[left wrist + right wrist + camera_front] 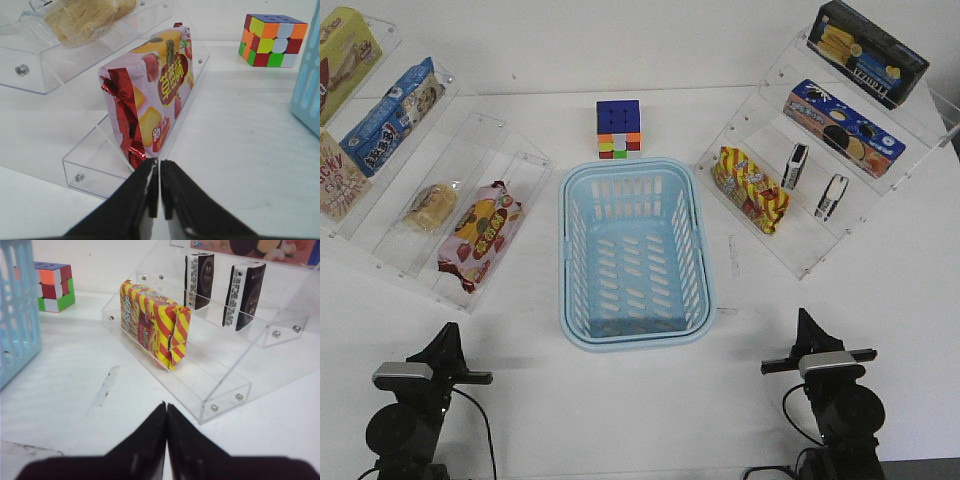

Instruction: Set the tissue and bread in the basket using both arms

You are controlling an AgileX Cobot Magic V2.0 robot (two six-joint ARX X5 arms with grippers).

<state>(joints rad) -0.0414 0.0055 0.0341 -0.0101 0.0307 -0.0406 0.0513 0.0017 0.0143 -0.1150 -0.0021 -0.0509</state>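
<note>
Both grippers are pressed together and hold nothing: the left gripper (159, 187) points toward the pink strawberry biscuit packet (150, 95), and the right gripper (166, 432) points toward the yellow-red striped snack bag (152, 322). This is the main risk, I think. Each arm faces the wrong item, so a straight advance could take the decoy, or hit the edge of the clear acrylic rack (800, 255), which is hard to see.

The bread (431, 206) lies on the left rack at about 9 o'clock from the basket (633, 340); it is a small golden bun in shiny clear wrap, which may slip. The tissue (797, 166) stands upright on the right rack at about 2 o'clock from the basket, black and white, thin, beside a second tissue pack (831, 197) of the same kind. The basket has nothing in it
</note>
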